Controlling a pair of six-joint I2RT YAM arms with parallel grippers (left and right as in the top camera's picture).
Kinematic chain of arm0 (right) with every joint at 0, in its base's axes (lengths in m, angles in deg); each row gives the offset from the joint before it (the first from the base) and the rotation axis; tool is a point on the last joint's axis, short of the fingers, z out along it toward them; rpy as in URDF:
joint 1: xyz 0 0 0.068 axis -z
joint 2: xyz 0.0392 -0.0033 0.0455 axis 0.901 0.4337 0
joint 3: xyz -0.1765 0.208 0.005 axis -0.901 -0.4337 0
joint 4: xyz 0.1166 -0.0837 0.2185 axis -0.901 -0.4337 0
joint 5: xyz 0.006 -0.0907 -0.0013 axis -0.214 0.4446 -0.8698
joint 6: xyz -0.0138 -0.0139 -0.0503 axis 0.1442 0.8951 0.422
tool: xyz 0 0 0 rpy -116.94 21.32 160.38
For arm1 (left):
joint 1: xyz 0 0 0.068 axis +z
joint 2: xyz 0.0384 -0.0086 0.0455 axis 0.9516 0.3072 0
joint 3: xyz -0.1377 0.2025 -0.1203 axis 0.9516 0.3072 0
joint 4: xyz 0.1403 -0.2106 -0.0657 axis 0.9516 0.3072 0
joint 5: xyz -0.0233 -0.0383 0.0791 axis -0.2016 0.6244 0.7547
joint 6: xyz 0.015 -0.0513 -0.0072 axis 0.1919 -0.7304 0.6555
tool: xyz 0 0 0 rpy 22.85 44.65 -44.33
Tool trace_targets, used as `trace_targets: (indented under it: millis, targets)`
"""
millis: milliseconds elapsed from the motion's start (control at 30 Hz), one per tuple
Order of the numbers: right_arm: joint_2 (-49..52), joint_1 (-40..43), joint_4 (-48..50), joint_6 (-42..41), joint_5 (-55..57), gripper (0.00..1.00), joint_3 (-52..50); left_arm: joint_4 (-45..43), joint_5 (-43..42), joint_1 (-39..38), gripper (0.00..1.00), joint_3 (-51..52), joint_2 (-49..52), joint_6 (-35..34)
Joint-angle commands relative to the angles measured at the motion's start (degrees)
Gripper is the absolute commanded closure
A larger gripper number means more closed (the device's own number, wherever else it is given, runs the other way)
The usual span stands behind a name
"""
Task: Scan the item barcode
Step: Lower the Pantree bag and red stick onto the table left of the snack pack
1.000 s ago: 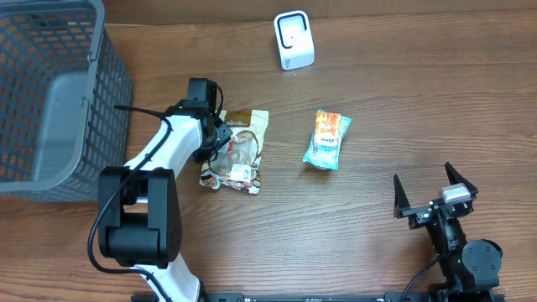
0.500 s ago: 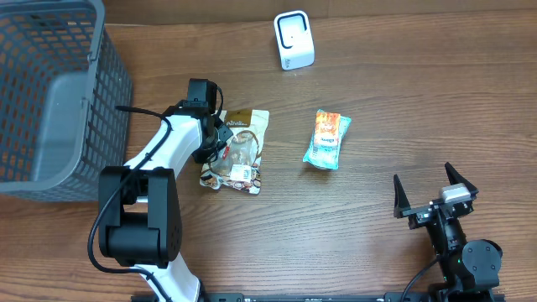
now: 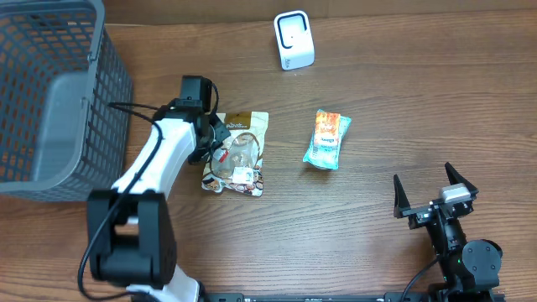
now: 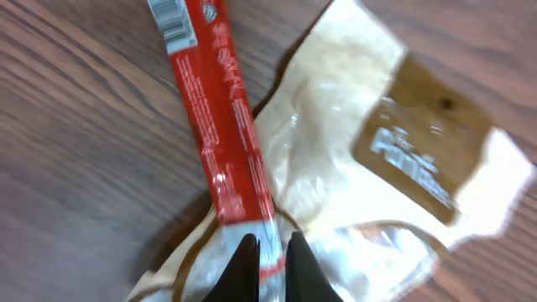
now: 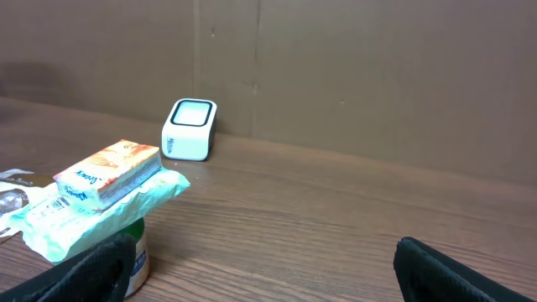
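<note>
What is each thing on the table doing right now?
Left tool, shut, empty, above red stick pack.
Red stick pack, lying partly on the pouch.
Right tool, open, empty.
Tan pouch, lying down, not gripped.
Teal snack pack, lying untouched.
Scanner, standing upright.
Basket, upright.

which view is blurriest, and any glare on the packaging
Left wrist view is softest: red stick packet and beige plastic pouch look smeared, sheen on the pouch's film; overhead view sharp, evenly lit; right wrist view dimmer, white box scanner still clear.
</note>
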Motion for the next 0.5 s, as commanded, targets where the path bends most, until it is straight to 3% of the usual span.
trace_targets:
  millis: [0,167,233,267,300,333,467]
  targets:
    - [-0.5,0.11,0.26,0.2,-0.11,0.0,-0.61,2.08,1.14,0.52,0.96,-0.98,-4.76,5.11]
    - [-0.5,0.11,0.26,0.2,-0.13,0.0,-0.61,4.76,1.88,0.55,0.94,-0.92,-5.03,8.04]
    - [-0.5,0.11,0.24,0.2,-0.11,0.0,-0.61,4.61,3.04,0.68,0.84,-0.92,-4.68,7.98]
    - [-0.5,0.11,0.26,0.2,-0.11,0.0,-0.61,4.2,3.39,0.7,0.58,-0.92,-4.55,7.91]
    - [-0.5,0.11,0.26,0.2,-0.11,0.0,-0.61,3.69,3.72,0.72,0.25,-0.92,-4.33,7.39]
    - [-0.5,0.11,0.26,0.2,-0.11,0.0,-0.61,3.26,3.85,0.7,0.18,-0.92,-4.04,6.82]
    - [-0.5,0.11,0.26,0.2,-0.11,0.0,-0.61,2.54,4.13,1.38,0.03,-0.92,-2.47,4.7]
